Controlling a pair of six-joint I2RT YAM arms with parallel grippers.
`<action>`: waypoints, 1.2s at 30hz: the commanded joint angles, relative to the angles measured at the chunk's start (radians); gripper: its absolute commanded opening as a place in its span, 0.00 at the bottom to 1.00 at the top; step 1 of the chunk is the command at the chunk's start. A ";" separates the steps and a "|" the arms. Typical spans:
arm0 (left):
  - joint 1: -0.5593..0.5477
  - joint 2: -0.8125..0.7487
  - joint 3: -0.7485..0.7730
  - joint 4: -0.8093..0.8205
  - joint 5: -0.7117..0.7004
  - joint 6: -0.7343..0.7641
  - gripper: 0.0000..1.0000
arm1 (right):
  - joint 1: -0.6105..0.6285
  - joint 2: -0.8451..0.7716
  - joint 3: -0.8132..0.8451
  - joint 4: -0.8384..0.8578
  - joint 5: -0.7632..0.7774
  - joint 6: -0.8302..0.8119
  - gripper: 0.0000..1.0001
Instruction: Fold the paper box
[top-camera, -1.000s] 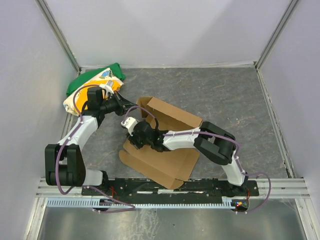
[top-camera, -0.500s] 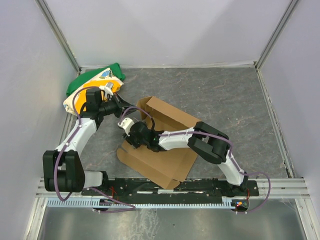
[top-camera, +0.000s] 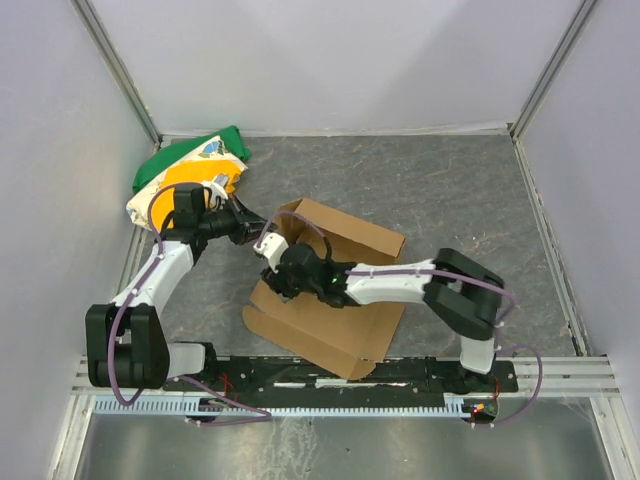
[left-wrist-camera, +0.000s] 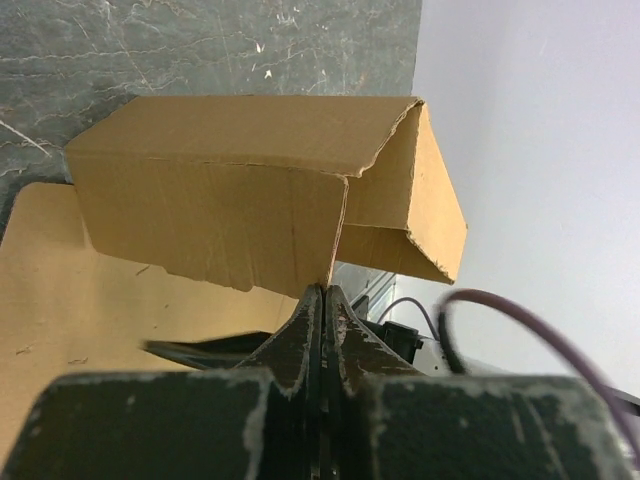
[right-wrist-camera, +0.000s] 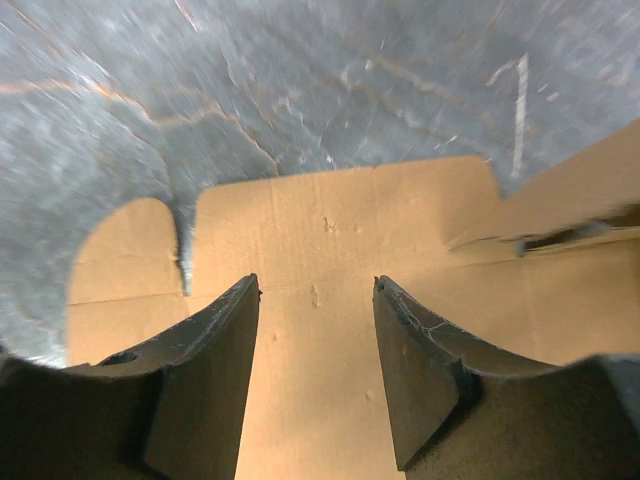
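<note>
The paper box (top-camera: 345, 318) is brown corrugated cardboard lying mostly flat in the middle of the table, with its far-left panel and flaps (left-wrist-camera: 220, 205) raised. My left gripper (top-camera: 262, 226) is shut on the thin lower edge of that raised part (left-wrist-camera: 330, 270), its jaws pressed together on the cardboard. Low over the flat sheet (right-wrist-camera: 330, 220), near its left side, my right gripper (top-camera: 277, 287) is open. Nothing lies between its fingers (right-wrist-camera: 225, 340); only the sheet shows beneath them.
A green, yellow and white cloth bundle (top-camera: 190, 168) lies at the back left, close behind the left arm. White walls enclose the grey table (top-camera: 470, 190) on three sides. The right arm stretches across the sheet's middle.
My right gripper has opened wider and shifted slightly right over the sheet. The cardboard has slid a little right. The left gripper stays shut on the raised edge.
</note>
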 joint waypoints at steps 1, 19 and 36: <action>-0.001 -0.023 -0.013 -0.010 0.033 0.010 0.03 | 0.007 -0.213 -0.010 -0.040 0.022 0.025 0.58; -0.001 -0.049 -0.008 -0.012 0.048 -0.014 0.03 | -0.275 -0.395 0.140 -0.487 0.622 0.175 0.58; -0.009 -0.069 -0.021 -0.016 0.041 -0.021 0.07 | -0.349 -0.289 0.270 -0.697 0.306 0.272 0.55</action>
